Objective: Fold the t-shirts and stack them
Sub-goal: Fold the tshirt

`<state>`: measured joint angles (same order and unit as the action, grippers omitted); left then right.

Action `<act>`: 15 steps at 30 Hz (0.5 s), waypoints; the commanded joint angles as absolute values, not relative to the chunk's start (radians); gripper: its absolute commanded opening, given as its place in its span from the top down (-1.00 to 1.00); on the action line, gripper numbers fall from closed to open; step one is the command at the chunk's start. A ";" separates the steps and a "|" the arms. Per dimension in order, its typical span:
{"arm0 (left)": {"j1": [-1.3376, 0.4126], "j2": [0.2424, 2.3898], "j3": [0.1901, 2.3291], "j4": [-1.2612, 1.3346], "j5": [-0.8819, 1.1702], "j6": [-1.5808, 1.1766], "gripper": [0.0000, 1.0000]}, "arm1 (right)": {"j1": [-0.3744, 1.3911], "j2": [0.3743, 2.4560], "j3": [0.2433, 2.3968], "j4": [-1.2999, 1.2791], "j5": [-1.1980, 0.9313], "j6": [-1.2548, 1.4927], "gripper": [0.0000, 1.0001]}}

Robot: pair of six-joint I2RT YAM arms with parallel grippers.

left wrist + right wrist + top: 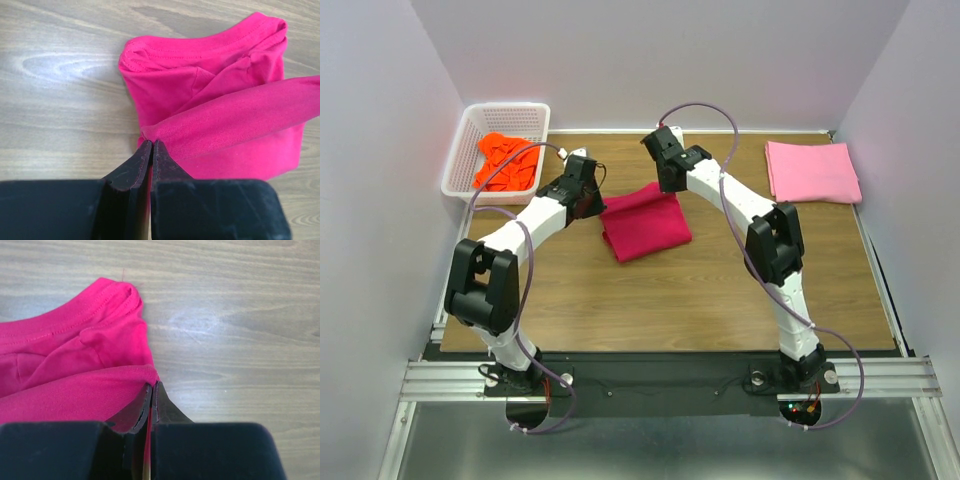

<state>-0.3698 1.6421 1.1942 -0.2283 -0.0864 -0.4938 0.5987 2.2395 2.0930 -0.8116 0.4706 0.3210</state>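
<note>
The crimson-red t-shirt (pixel 645 223) lies partly folded in the middle of the table. My left gripper (pixel 151 143) is shut on its left edge, and the shirt (pixel 210 90) spreads out ahead of it with the collar at the far side. My right gripper (pixel 151 385) is shut on its right edge, with the shirt (pixel 75 355) to its left. A lifted fold of cloth stretches between the two grippers. The light pink t-shirt (pixel 811 170) lies folded flat at the back right. The bright orange t-shirt (pixel 508 160) lies crumpled in the basket.
The white lattice basket (pixel 470 135) stands at the back left corner. Bare wooden tabletop (pixel 700 300) lies in front of the red shirt. Grey walls close in the table on three sides.
</note>
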 commanded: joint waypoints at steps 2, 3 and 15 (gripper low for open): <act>-0.345 1.661 1.250 -0.215 -0.132 -0.449 1.00 | 0.569 2.256 2.094 -0.716 0.532 0.333 0.99; -0.345 1.664 1.250 -0.210 -0.133 -0.449 1.00 | 0.568 2.255 2.091 -0.710 0.535 0.334 0.99; -0.339 1.729 1.253 -0.147 -0.176 -0.425 1.00 | 0.555 2.289 2.046 -0.634 0.561 0.374 0.88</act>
